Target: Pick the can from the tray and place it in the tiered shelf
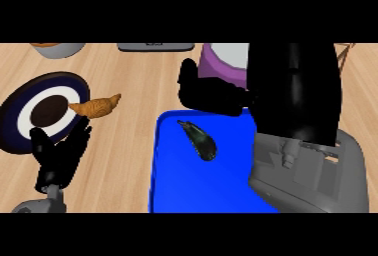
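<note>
Hidden: the right forearm point(310, 165) fills the right side and covers the blue tray's point(177, 185) right part; the right hand point(210, 95) is a dark mass past the tray's far edge, its fingers curled round something I cannot make out.
Can: not identifiable anywhere; whether it sits inside the right hand cannot be told, nor its long axis or heading.
On the tray: a dark, slim, eggplant-like object point(199, 141), lying near the tray's far-left part, long axis running from far-left to near-right.
Cut off: a purple-rimmed container point(221, 62), a grey bowl point(59, 48) and a grey flat object point(155, 46) at the desk's far edge.
Surface: light wooden desk point(125, 150).
Left side: dark-rimmed plate point(29, 112) with a croissant point(96, 106) at its right rim.
Left hand point(59, 152): fingers straight and apart, resting beside the plate's near edge.
</note>
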Robot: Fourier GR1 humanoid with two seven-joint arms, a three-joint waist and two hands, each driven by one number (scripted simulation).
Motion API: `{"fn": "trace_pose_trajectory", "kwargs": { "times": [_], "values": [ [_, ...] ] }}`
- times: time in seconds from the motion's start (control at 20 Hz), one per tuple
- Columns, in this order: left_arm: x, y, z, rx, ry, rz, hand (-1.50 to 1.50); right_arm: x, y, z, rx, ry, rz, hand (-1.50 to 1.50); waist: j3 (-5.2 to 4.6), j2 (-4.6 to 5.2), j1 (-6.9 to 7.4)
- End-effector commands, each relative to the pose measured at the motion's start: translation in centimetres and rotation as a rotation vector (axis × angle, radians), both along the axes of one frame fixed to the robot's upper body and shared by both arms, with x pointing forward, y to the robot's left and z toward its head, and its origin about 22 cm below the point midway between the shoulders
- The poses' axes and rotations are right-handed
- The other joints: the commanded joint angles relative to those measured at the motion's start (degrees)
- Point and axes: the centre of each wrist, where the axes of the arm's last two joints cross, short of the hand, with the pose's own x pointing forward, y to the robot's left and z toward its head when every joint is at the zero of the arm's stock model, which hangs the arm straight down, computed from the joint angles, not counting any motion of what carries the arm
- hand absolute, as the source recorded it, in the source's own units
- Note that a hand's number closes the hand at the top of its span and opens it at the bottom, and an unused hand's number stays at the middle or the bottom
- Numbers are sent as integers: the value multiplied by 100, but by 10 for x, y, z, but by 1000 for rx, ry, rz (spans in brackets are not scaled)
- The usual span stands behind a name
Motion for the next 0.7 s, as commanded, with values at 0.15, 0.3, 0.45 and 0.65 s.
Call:
{"fn": "trace_pose_trajectory", "kwargs": {
  "times": [0.15, 0.3, 0.45, 0.65],
  "values": [
    [-1, 8, 0, 7, 56, -8, 0, 22, -29, 64, 30, 93, -179, 150, -34, 41, 27],
    [4, -3, 2, -15, 46, -22, 0, 46, -35, 82, 58, 66, -210, 150, -35, 64, 80],
    [-9, -15, -10, -19, 62, -15, 0, 46, -74, 107, 25, 74, -212, 150, -32, 42, 28],
    [-7, -6, -10, -6, 61, 7, 0, 74, -86, 102, 34, 96, -212, 150, -32, 69, 68]
  ]
}}
